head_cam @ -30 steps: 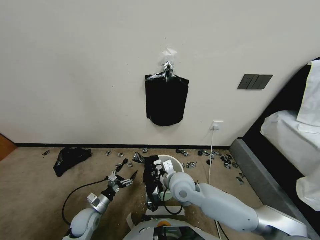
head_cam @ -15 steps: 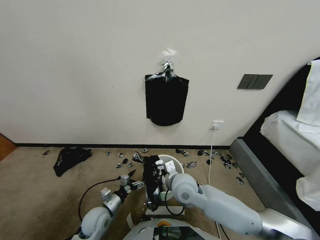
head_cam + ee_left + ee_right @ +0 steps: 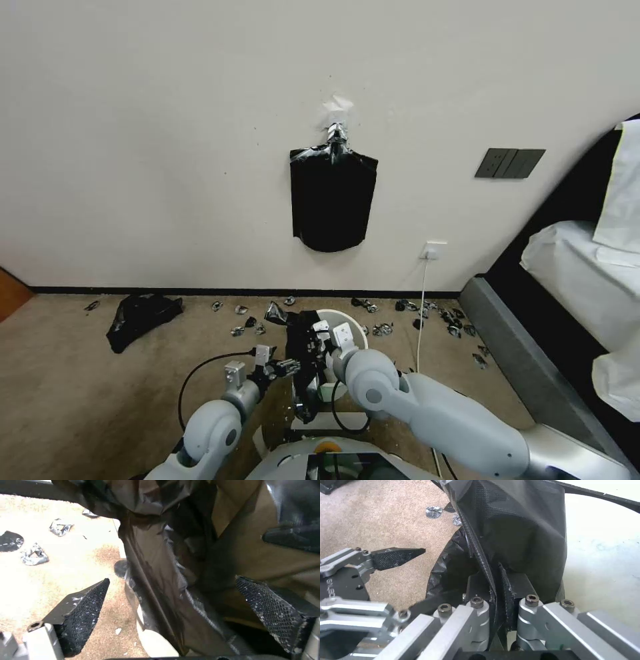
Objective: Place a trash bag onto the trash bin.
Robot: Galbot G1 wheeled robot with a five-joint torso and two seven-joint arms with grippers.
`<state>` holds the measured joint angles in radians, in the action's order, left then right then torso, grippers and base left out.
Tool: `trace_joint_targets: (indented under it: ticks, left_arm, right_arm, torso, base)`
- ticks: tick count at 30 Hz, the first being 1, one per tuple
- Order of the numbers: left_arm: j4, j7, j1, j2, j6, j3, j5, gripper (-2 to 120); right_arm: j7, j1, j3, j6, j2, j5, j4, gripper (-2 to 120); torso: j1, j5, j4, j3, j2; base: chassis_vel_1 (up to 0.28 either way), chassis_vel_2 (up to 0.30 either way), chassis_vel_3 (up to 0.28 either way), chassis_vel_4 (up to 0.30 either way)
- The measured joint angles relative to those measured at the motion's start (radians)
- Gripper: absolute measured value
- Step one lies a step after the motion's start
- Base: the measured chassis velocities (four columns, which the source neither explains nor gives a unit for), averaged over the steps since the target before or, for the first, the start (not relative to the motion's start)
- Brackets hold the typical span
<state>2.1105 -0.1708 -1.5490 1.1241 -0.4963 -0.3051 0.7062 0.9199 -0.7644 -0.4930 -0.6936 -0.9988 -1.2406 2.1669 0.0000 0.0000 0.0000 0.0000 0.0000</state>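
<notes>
The right gripper (image 3: pixel 498 585) pinches the trash bag (image 3: pixel 303 363) at the trash bin's (image 3: pixel 353 333) nine-o'clock rim, while the left gripper (image 3: pixel 173 600) gapes wide around a fold—closing on too little film could let it slip.

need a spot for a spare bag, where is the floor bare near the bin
Bare carpet lies left of the left gripper, between it and the squashed black plastic heap. Crowded: foil scraps along the baseboard, and the round cream pail, where the right gripper clamps the glossy black bag.

Trash bag (image 3: pixel 305 373) draped before trash bin (image 3: pixel 350 331), near wall (image 3: pixel 167 133).
</notes>
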Motion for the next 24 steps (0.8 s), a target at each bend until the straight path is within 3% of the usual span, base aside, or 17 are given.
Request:
trace_joint_targets:
  ticks: [11, 24]
  left_arm:
    - [0.003, -0.08, 0.026, 0.007, -0.056, 0.019, 0.067, 86]
    - [0.012, -0.242, 0.06, 0.02, -0.139, 0.035, 0.192, 85]
  right_arm:
    - [-0.005, -0.021, 0.001, 0.0, -0.002, 0.019, -0.001, 7]
    - [-0.02, -0.004, -0.015, 0.0, -0.018, 0.024, -0.017, 7]
  torso:
    - [0.0, -0.0001, 0.0, 0.0, 0.0]
    - [0.0, 0.0, 0.0, 0.0, 0.0]
  base:
    - [0.0, 0.0, 0.0, 0.0]
    - [0.0, 0.0, 0.0, 0.0]
